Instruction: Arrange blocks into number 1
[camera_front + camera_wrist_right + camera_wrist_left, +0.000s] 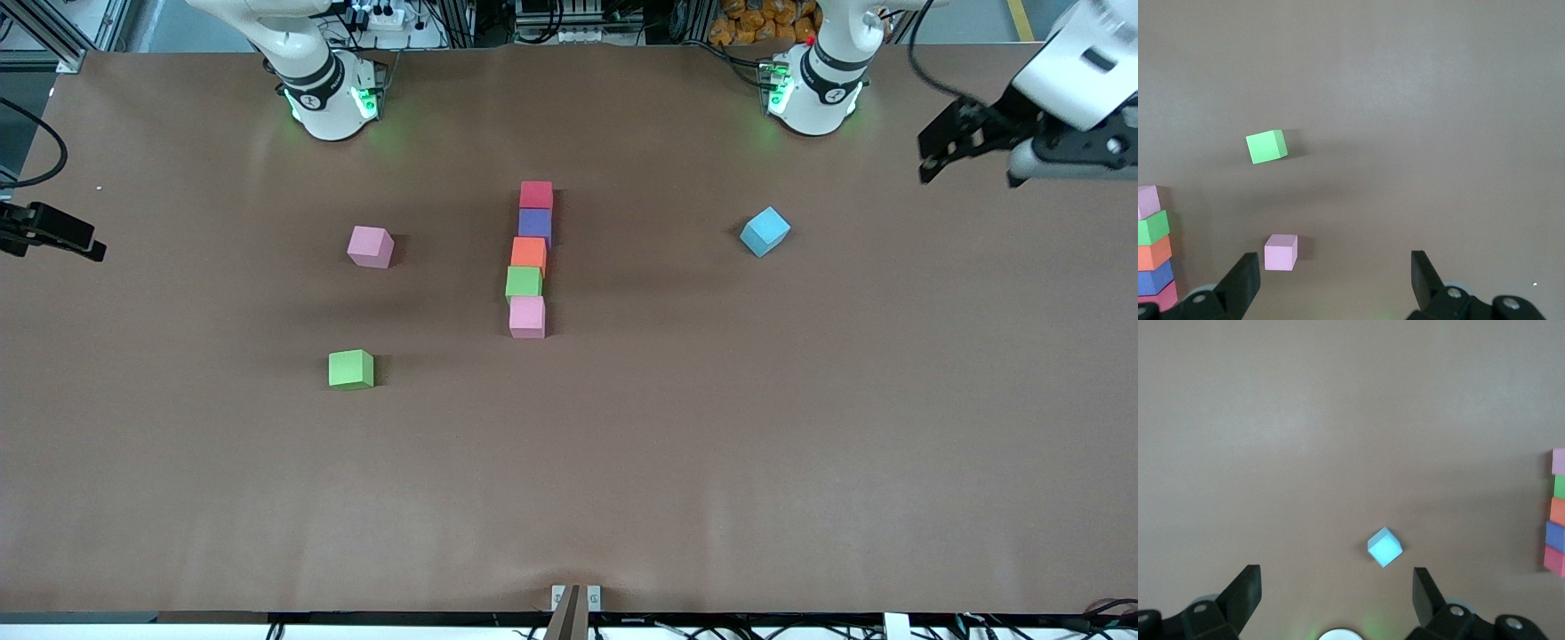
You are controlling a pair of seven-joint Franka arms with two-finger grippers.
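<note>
Eight blocks on the brown table (pixel 569 498), all resting flat: one red, one purple, one orange, one light blue, two green, two pink. Starting nearest the front camera, the loose green block (pixel 351 369) sits alone toward the right arm's end of the table. Next comes the column in the middle of the table, five blocks touching in a slightly crooked line: the pink block at the column's near end (pixel 527 317), then the green block in the column (pixel 524 282), the orange block (pixel 529 253), the purple block (pixel 534 224), and the red block (pixel 536 195) closest to the robots' edge. The loose pink block (pixel 370 246) lies level with the orange one, well apart from the column toward the right arm's end. The light blue block (pixel 765 231) sits turned at an angle toward the left arm's end, also well apart. The right gripper (pixel 1335 280) hangs high over the table top, not far from the loose pink block, jaws spread wide, holding nothing. The left gripper (pixel 1337 593) hovers high over the table near its own arm's base, fingers wide apart too, empty and touching nothing.
</note>
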